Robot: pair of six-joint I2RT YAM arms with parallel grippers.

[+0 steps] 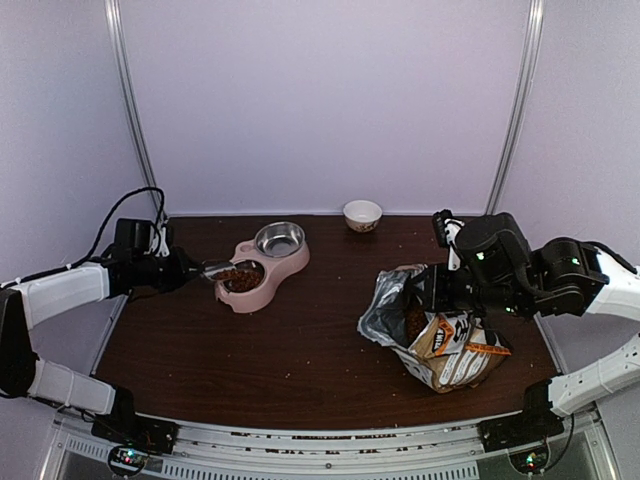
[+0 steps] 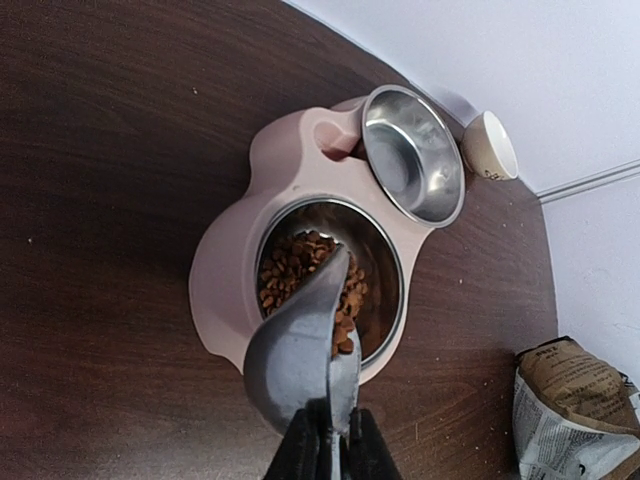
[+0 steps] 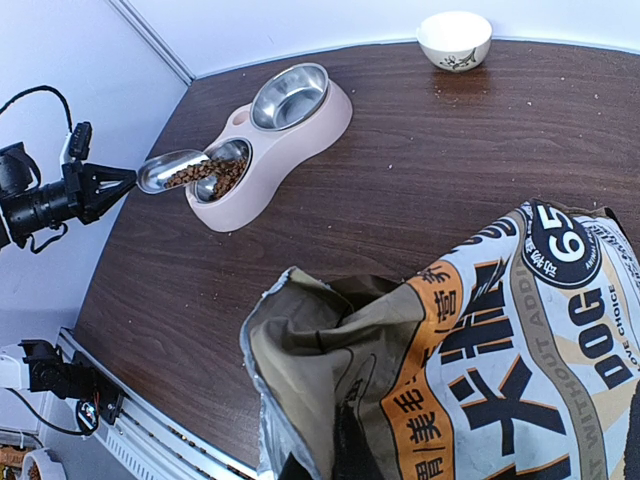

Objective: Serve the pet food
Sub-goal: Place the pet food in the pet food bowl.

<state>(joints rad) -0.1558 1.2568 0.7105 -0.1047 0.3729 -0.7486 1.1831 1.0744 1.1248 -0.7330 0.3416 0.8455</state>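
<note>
The pet food (image 2: 290,265) is brown kibble lying in the near steel bowl of the pink double feeder (image 2: 225,270). My left gripper (image 2: 333,440) is shut on the handle of a metal scoop (image 2: 295,350). The scoop is tilted over that bowl, with kibble sliding off its edge. From the top view the scoop (image 1: 216,268) reaches the feeder (image 1: 240,303) from the left. The open printed food bag (image 3: 500,340) stands at the right. My right gripper (image 3: 325,460) is shut on the bag's folded rim, holding its mouth open.
The feeder's far steel bowl (image 2: 410,150) is empty. A small white ceramic bowl (image 1: 362,214) stands at the table's back edge. Loose crumbs dot the wood around the bag (image 1: 445,340). Walls close the back and both sides.
</note>
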